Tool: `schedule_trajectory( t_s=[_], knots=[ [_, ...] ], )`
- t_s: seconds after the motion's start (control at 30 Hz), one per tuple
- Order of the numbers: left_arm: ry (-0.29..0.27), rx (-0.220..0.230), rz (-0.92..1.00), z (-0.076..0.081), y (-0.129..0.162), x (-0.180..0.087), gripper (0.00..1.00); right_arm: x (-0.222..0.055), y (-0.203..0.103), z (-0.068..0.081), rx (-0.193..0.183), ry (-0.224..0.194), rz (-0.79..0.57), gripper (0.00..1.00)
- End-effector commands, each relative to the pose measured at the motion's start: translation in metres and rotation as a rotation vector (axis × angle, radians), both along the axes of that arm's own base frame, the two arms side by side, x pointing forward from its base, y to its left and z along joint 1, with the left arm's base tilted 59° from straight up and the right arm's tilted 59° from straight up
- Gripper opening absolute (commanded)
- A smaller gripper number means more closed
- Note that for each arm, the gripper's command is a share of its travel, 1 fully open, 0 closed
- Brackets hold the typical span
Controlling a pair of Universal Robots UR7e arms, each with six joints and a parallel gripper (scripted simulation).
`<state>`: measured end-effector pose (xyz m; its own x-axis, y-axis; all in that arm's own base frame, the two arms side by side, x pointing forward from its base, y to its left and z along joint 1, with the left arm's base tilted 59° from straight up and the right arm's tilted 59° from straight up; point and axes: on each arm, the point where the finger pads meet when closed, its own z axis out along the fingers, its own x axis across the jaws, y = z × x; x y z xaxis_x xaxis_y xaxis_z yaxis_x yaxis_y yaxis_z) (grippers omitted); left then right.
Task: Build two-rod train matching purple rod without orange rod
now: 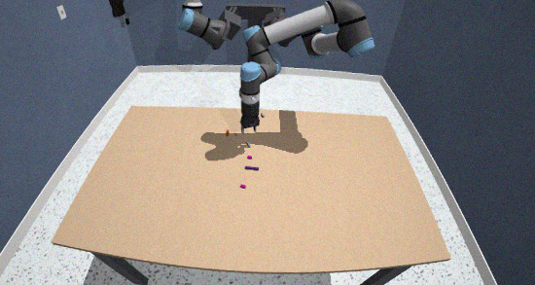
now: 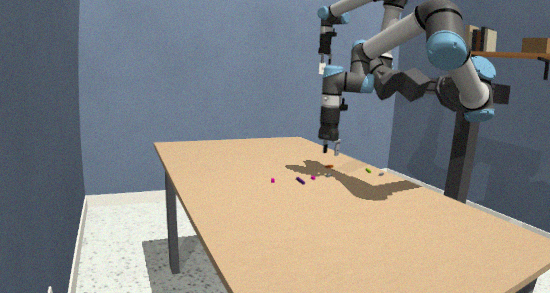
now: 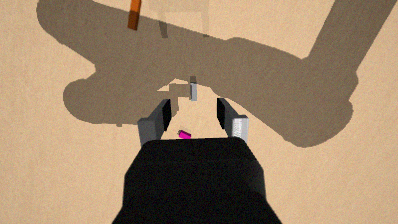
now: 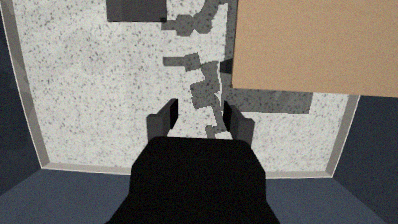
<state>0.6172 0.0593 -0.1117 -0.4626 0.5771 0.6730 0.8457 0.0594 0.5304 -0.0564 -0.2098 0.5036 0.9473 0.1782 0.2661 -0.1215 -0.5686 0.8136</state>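
The purple rod (image 1: 251, 168) (image 2: 300, 180) lies flat on the table. A magenta rod (image 1: 249, 157) (image 2: 313, 177) (image 3: 185, 134) lies between it and a grey rod (image 1: 248, 145) (image 2: 328, 175) (image 3: 193, 91), whose far end is in shadow. Another magenta rod (image 1: 243, 186) (image 2: 272, 180) lies on the purple rod's other side. A second grey rod (image 1: 262, 115) (image 2: 381, 174) and a lime rod (image 2: 368, 170) lie near the back edge. My left gripper (image 1: 249, 130) (image 2: 331, 150) (image 3: 193, 108) is open and empty above the first grey rod. My right gripper (image 4: 200, 109) (image 1: 124, 23) is open and empty, high beyond the table.
An orange rod (image 1: 227, 132) (image 2: 329, 166) (image 3: 134, 15) lies to the left of the first grey rod in the top view. The left arm's shadow falls across these rods. The right wrist view shows the floor and a corner of the table (image 4: 315, 45).
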Motion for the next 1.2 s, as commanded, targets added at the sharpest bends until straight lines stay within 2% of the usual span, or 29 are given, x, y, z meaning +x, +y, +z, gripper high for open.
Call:
schedule_trajectory(
  t_s=[0.0,0.3,0.53,0.7,0.9,1.0,1.07,1.17],
  knots=[
    [-0.001,0.000,-0.001,0.000,-0.001,0.000,1.00,0.000,0.000,0.001,-0.001,0.000,0.000,1.00],
    [-0.001,-0.001,-0.001,0.000,0.000,-0.001,1.00,0.000,0.000,0.001,-0.001,0.000,0.000,1.00],
    [-0.003,-0.002,0.000,-0.007,0.003,-0.016,1.00,0.000,0.000,0.001,-0.001,0.000,0.000,1.00],
    [-0.008,-0.004,0.003,-0.019,0.013,-0.050,1.00,0.000,0.000,0.001,-0.001,0.000,0.000,1.00],
    [-0.016,-0.008,0.009,-0.032,0.033,-0.110,1.00,0.000,0.000,0.001,-0.001,0.000,0.000,1.00],
    [-0.021,-0.009,0.012,-0.034,0.045,-0.141,1.00,0.000,0.000,0.001,-0.001,0.000,0.000,1.00],
    [-0.021,-0.009,0.012,-0.034,0.045,-0.141,1.00,0.000,0.000,0.001,-0.001,0.000,0.000,1.00],
    [-0.025,-0.010,0.015,-0.034,0.058,-0.170,1.00,0.000,0.000,0.001,-0.001,0.000,0.000,1.00]
  ],
)
